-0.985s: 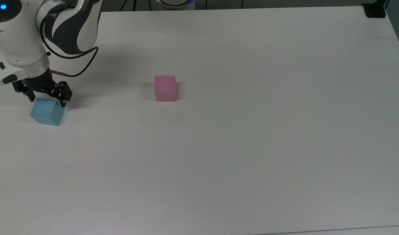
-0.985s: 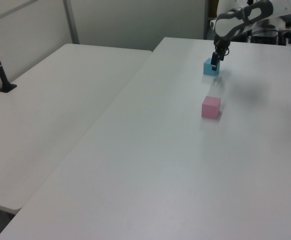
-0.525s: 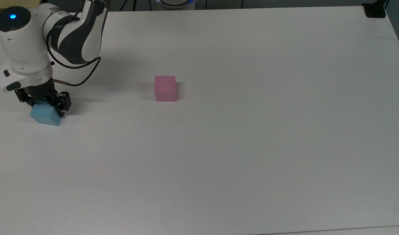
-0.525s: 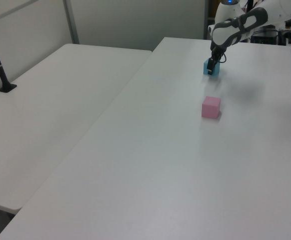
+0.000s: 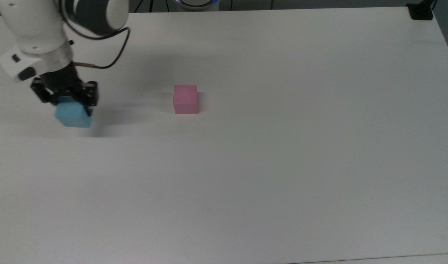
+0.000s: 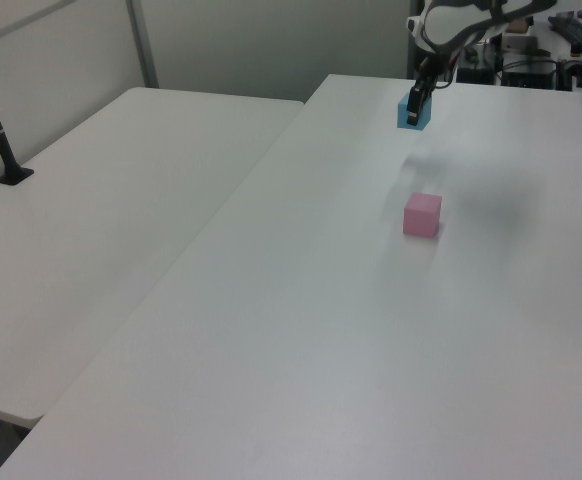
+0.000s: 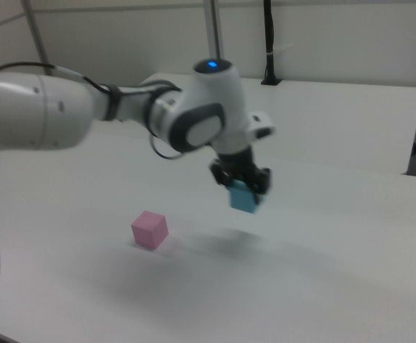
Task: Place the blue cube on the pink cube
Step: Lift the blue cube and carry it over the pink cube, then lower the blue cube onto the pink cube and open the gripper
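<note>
The blue cube (image 5: 73,116) is hanging clear of the white table (image 5: 282,165), pinched between the fingers of the gripper (image 5: 68,101), which is pointing straight down over it. Its shadow is lying on the tabletop just below. In the right view the gripper (image 7: 242,187) is holding the blue cube (image 7: 245,198) in the air. The pink cube (image 5: 185,99) is sitting flat on the table well apart from the gripper, toward the top view's right, with nothing touching it.

One blue cube (image 5: 73,116), one pink cube (image 5: 185,99). Two cubes in all. One robot arm (image 7: 86,114) with one gripper (image 5: 67,99). Two white tables in the left view: one table (image 6: 391,330) carrying the pink cube, one adjoining table (image 6: 101,220).
</note>
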Controlling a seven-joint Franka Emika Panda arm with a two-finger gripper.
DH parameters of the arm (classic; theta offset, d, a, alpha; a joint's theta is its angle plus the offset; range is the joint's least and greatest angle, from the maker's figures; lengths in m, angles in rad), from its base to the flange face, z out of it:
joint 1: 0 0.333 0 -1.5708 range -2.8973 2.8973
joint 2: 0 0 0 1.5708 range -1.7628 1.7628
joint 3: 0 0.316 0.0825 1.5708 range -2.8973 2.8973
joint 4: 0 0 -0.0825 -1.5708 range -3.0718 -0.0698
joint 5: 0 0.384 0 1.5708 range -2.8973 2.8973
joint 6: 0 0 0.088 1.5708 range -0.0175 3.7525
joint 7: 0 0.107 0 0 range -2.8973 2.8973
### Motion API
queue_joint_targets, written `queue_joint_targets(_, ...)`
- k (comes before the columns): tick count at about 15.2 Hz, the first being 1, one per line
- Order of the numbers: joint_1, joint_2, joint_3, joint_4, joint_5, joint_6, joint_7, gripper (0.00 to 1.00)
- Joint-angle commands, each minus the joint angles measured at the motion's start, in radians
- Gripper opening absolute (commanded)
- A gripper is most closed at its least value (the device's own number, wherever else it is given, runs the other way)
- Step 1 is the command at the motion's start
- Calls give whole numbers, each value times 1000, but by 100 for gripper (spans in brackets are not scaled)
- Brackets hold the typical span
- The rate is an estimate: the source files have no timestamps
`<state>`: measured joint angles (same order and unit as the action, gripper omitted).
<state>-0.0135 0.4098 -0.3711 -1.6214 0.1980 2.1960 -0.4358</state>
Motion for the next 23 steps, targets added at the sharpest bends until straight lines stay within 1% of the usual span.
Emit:
queue_joint_targets(1, 173, -123, -15, -139, 17, -12, 113, 2)
queue_joint_targets(4, 279, -131, -17, -150, 9, -33, 205, 3)
queue_joint_targets(6, 319, -132, -17, -153, 4, -48, 252, 3)
queue_joint_targets(8, 360, -160, -17, -187, 0, -71, 258, 5)
queue_joint_targets(12, 392, -288, -15, -340, -80, -70, 258, 6)
queue_joint_targets(15, 383, -364, -2, -412, -124, -67, 258, 7)
queue_joint_targets(16, 385, -376, 3, -434, -143, -67, 259, 9)
queue_joint_targets(17, 388, -379, 12, -448, -161, -65, 268, 10)
queue_joint_targets(20, 395, -347, 15, -453, -250, -29, 385, 10)
queue_joint_targets(23, 394, -325, 15, -451, -253, -3, 396, 10)
